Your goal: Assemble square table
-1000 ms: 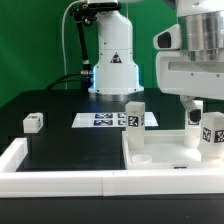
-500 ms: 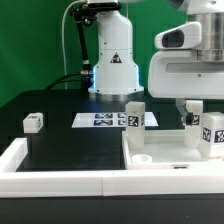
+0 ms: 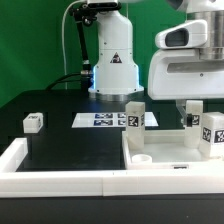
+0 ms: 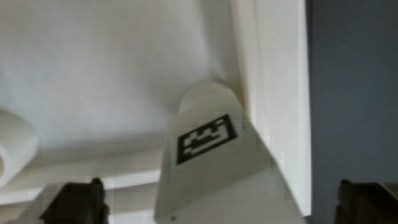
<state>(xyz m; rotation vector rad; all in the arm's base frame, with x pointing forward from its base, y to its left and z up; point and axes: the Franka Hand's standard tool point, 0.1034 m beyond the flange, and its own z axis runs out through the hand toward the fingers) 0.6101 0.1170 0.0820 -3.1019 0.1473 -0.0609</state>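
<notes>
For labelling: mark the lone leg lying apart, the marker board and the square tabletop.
lone leg (image 3: 33, 122), exterior view, tagged front face.
marker board (image 3: 100, 120), exterior view, tagged top.
square tabletop (image 3: 170, 148), exterior view, bare upper surface.

**Arm held low, gripper wide**

The arm (image 3: 110, 50) rises from its base at the back; its white wrist (image 3: 190, 62) hangs low on the exterior view's right. The gripper (image 4: 222, 205) points down, fingers (image 4: 80, 202) spread far apart
</notes>
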